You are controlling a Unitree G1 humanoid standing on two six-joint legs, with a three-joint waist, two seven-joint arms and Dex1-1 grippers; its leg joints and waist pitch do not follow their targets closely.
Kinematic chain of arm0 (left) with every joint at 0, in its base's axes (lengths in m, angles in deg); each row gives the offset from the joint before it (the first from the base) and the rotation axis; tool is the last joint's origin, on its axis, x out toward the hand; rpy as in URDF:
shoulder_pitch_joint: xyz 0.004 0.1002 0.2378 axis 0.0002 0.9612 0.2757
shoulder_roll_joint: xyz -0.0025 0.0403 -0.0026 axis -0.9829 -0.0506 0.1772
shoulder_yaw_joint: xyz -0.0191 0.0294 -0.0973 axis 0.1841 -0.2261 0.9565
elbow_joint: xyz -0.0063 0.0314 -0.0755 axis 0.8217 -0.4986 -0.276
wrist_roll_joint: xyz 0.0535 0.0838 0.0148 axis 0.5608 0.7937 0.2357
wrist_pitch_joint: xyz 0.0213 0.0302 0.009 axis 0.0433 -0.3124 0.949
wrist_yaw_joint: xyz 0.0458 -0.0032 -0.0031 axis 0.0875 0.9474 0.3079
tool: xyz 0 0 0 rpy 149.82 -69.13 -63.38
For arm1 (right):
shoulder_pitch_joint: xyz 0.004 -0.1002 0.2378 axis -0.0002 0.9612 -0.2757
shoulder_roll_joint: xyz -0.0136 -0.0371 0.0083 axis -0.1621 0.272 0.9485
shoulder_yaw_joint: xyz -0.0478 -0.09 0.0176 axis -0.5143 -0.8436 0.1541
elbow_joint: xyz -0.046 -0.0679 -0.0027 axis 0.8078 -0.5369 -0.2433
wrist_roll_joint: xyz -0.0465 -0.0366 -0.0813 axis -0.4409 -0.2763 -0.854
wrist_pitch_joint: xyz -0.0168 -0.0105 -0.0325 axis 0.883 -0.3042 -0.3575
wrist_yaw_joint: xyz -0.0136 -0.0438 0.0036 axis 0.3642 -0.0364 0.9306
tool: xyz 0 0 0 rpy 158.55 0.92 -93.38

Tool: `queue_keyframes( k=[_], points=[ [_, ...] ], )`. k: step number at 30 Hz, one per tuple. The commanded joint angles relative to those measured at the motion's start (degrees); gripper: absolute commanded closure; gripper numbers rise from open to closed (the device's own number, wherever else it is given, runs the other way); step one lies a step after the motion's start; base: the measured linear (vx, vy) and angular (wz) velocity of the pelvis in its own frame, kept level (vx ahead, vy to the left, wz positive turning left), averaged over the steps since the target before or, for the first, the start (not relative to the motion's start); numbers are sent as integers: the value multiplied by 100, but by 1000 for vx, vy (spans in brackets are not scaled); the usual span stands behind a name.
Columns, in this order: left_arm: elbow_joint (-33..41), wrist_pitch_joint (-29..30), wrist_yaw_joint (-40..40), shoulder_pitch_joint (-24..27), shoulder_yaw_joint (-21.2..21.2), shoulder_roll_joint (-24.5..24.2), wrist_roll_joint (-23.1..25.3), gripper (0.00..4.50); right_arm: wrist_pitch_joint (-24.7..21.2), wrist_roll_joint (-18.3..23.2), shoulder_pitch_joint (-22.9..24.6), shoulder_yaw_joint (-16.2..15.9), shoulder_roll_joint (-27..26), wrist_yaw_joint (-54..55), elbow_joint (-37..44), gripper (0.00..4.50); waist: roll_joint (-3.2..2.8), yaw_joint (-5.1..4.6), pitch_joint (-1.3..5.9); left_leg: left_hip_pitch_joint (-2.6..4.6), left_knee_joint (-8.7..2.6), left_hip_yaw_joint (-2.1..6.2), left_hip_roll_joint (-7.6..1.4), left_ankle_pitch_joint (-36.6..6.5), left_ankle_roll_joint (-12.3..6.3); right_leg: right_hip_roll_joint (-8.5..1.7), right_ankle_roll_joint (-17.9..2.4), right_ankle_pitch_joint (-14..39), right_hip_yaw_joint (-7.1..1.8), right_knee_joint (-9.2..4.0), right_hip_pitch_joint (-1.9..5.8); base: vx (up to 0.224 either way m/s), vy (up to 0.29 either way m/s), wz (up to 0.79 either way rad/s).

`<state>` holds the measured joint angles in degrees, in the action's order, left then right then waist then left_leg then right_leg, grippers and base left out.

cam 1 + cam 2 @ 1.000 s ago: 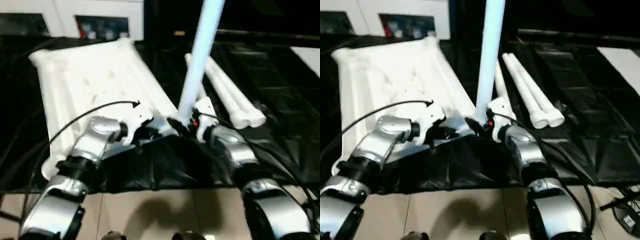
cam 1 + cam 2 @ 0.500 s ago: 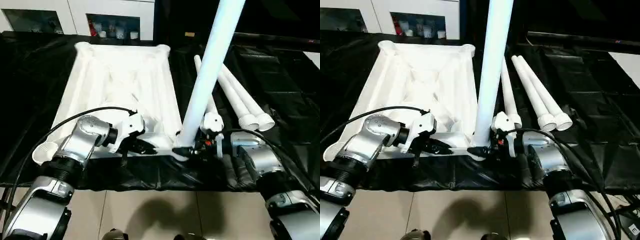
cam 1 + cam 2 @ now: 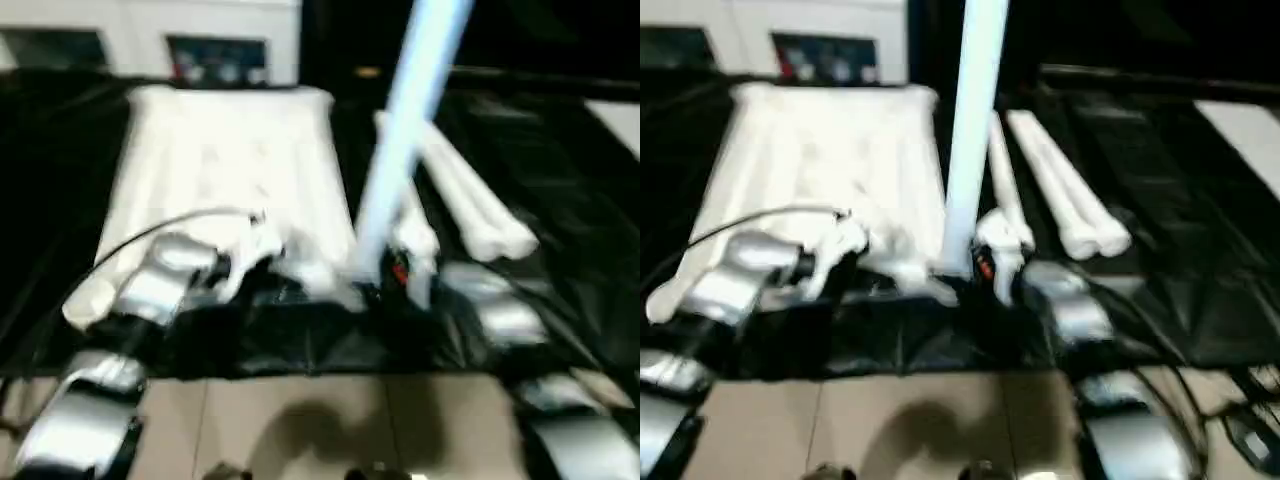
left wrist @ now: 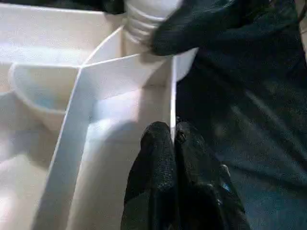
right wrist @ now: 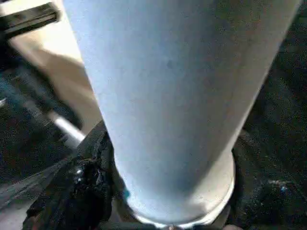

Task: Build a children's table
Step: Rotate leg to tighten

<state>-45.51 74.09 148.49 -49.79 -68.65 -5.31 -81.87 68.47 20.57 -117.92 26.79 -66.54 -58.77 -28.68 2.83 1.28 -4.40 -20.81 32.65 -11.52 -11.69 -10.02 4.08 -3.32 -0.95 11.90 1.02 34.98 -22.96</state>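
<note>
Leg seating at the near right corner socket of the upturned table top.

The left gripper (image 4: 173,143), jaws together, pinches the table top's (image 3: 225,160) near edge wall; the right gripper (image 3: 385,280) clamps the upright leg (image 3: 972,130) at its base. Three spare legs (image 3: 470,200) lie just beside the top. Judgement: keep the leg vertical and press straight down.

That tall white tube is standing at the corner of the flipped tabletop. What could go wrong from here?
The upright leg leans slightly; if the right gripper lets go before it seats in the corner socket, it could topple. The left gripper pinches only a thin rib of the tabletop, so the top might slide. A falling leg could hit the spare legs.
</note>
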Motion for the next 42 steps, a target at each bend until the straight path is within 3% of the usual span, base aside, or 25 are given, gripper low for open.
queue_keyframes(
  k=[1, 2, 4, 6, 7, 8, 10, 13, 15, 18, 20, 23, 25, 30, 32, 36, 42],
  points=[
    [106, 323, -548, -25, -62, 475, -97, 450, -202, -151, -144, -99, -512, 1046, -705, 178, -65, -17, 270, 81, -424, 121, -184, -1571, 107, -423, -1135, 1733, -213, -494, 155, 0, 0, 0],
    [242, 581, -967, 2, 38, 676, -91, 450, -203, -149, -282, -13, -699, 1601, -969, 178, -54, -40, 265, 89, -420, 120, -176, -1650, 127, -421, -1144, 1841, -217, -503, 145, 0, 0, 0],
    [325, 721, -1171, 20, 93, 782, -96, 450, -203, -152, -345, 17, -785, 1851, -1089, 178, -60, -52, 251, 115, -412, 121, -172, -1758, 147, -420, -1105, 2086, -215, -541, 114, 0, 0, 0],
    [365, 781, -1250, 30, 117, 824, -100, 450, -199, -157, -366, 20, -815, 1932, -1129, 178, -58, -43, 260, 97, -408, 120, -168, -1757, 86, -408, -1039, 2032, -221, -545, 122, 0, 0, 0],
    [479, 870, -1388, 85, 133, 998, -131, 450, -128, -141, -413, 41, -922, 2055, -1184, 178, 20, -38, 264, 81, -405, 110, -172, -1656, 24, -401, -1026, 1875, -220, -524, 127, 0, 0, 0],
    [479, 870, -1388, 85, 133, 998, -131, 450, -128, -141, -413, 41, -922, 2055, -1184, 178, -7, -26, 268, 83, -403, 113, -174, -1613, 5, -410, -1038, 1797, -223, -515, 128, 0, 0, 0],
    [491, 841, -1416, 105, 117, 1056, -133, 450, -104, -93, -429, 72, -973, 2031, -1197, 109, -16, -25, 273, 58, -397, 98, -161, -1476, -75, -396, -1047, 1560, -219, -506, 143, 0, 0, 0],
    [454, 730, -1369, 113, 59, 1065, -108, 450, 30, -86, -495, 170, -1043, 1970, -1299, 100, -12, -23, 278, 54, -393, 91, -161, -1399, -133, -390, -1091, 1377, -217, -487, 146, 0, 0, 0],
    [388, 546, -1228, 103, -11, 960, -45, 450, 200, -150, -537, 181, -1016, 1872, -1331, 67, -24, -24, 276, 59, -393, 89, -160, -1434, -131, -390, -1112, 1389, -217, -493, 142, 0, 0, 0],
    [434, 308, -996, 150, -109, 770, -34, 450, 530, -206, -607, 181, -865, 1802, -1428, 67, -40, -11, 299, 53, -385, 85, -165, -1360, -140, -395, -1158, 1218, -221, -475, 152, 0, 0, 0],
    [488, 35, -639, 210, -188, 574, -59, 450, 657, -158, -509, 106, -631, 1211, -1257, 67, -76, -2, 307, 35, -376, 85, -163, -1200, -211, -386, -1238, 860, -215, -433, 182, 0, 0, 0],
    [459, -62, -506, 212, -211, 500, -63, 450, 701, -165, -460, 49, -549, 993, -1176, 67, -69, -3, 337, 26, -338, 60, -163, -820, -368, -371, -1426, 95, -214, -355, 214, 0, 0, 0],
    [434, -173, -297, 218, -237, 398, -89, 450, 731, -142, -345, -39, -402, 577, -985, 67, -64, 5, 333, 25, -326, 48, -161, -742, -471, -368, -1514, -128, -208, -339, 226, 0, 0, 0],
    [422, -426, 467, 237, -326, 83, -185, 450, 634, -5, 179, -456, 160, -1313, -143, 67, -54, 69, 322, 45, -320, 43, -180, -792, -622, -364, -1561, -159, -207, -337, 232, 0, 0, 0],
    [407, -478, 591, 235, -353, 24, -193, 450, 513, 54, 317, -600, 312, -1736, 125, 67, -59, 131, 296, 59, -333, 26, -209, -920, -567, -350, -1538, 62, -195, -354, 220, 0, 0, 0],
    [359, -630, 884, 224, -429, -126, -199, 450, 440, 45, 465, -827, 586, -2372, 441, 67, -55, 167, 289, 70, -345, 31, -212, -1094, -406, -366, -1468, 505, -194, -388, 204, 0, 0, 0],
    [313, -766, 1264, 217, -497, -300, -184, 450, 165, 3, 541, -1049, 833, -2978, 738, 137, -51, 208, 302, 55, -339, 34, -201, -913, -393, -364, -1463, 294, -192, -359, 215, 0, 0, 0]
  ],
)
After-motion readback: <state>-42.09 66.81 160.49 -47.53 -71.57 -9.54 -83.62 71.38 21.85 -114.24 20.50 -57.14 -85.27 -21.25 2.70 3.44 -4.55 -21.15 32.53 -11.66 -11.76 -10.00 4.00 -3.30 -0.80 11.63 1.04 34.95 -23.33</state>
